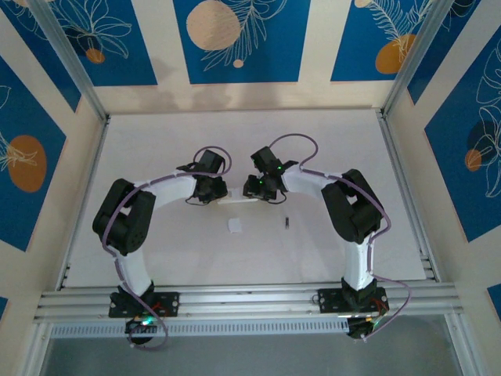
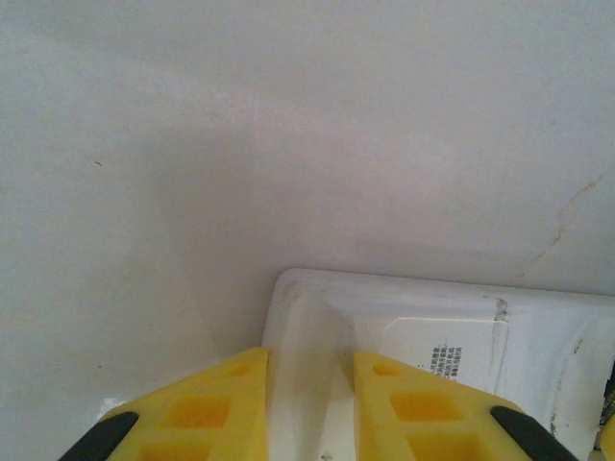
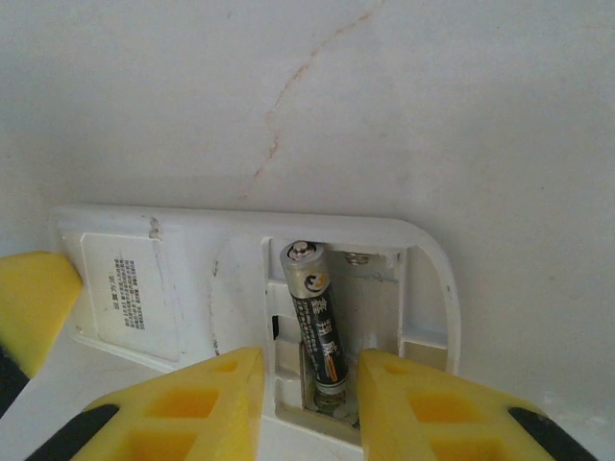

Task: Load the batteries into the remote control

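White remote control (image 3: pixel 183 250) | battery (image 3: pixel 318 327) slanted inside | left end effector (image 2: pixel 309 384) clamps it

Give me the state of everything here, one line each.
remote: back up, compartment open, one slot empty
first battery: lying in compartment, slightly askew
second battery: loose on table
cover: off, on table
left gripper: shut on remote
right gripper: open, straddling first battery

Count: 1 remote control (image 1: pixel 235 201). 2 batteries: one battery (image 3: pixel 317 327) in the remote's open bay (image 3: pixel 370 298), one loose battery (image 1: pixel 287 222) on the table (image 1: pixel 156 141). 1 white square cover (image 1: pixel 235 226), at 6 o'clock of the remote, with the loose battery at its 3 o'clock. Bay slots: 2, one filled. 2 arms, 2 grippers: left gripper (image 2: pixel 307 370), right gripper (image 3: pixel 307 360).
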Robot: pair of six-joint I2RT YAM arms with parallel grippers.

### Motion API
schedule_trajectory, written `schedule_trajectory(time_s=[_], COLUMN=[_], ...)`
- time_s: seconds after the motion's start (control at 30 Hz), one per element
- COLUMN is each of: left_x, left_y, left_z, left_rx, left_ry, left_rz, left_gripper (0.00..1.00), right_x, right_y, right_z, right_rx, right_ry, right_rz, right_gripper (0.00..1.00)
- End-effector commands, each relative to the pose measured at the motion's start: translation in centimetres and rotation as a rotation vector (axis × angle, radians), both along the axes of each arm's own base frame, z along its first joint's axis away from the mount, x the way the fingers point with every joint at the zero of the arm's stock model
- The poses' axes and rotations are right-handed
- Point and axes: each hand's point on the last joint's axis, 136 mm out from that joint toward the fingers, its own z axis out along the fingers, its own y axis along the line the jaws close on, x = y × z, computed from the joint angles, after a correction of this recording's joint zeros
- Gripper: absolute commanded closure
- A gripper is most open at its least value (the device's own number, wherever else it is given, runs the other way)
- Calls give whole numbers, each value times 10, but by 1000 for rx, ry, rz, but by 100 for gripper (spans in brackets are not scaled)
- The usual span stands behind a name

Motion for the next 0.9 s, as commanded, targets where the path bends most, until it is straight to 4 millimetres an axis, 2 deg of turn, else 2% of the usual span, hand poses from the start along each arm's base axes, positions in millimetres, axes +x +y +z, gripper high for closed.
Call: schedule_trajectory(time_s=[0.0,0.5,0.87], left_x=[-31,-32,-32], left_y=[-27,-28,-28], left_z=[-17,-17,-16], left_rx=[-43,-45,-43], left_ry=[100,100,99], left_rz=[-92,-95,-94], left_gripper=[76,76,76], right_x=[-2,17,37], right_y=[2,0,-6], right_z=[22,41,30], right_rx=[32,15,-75], right_ry=[-1,-66,-91], right_rz=[20,11,-4], right_gripper=[67,68,77])
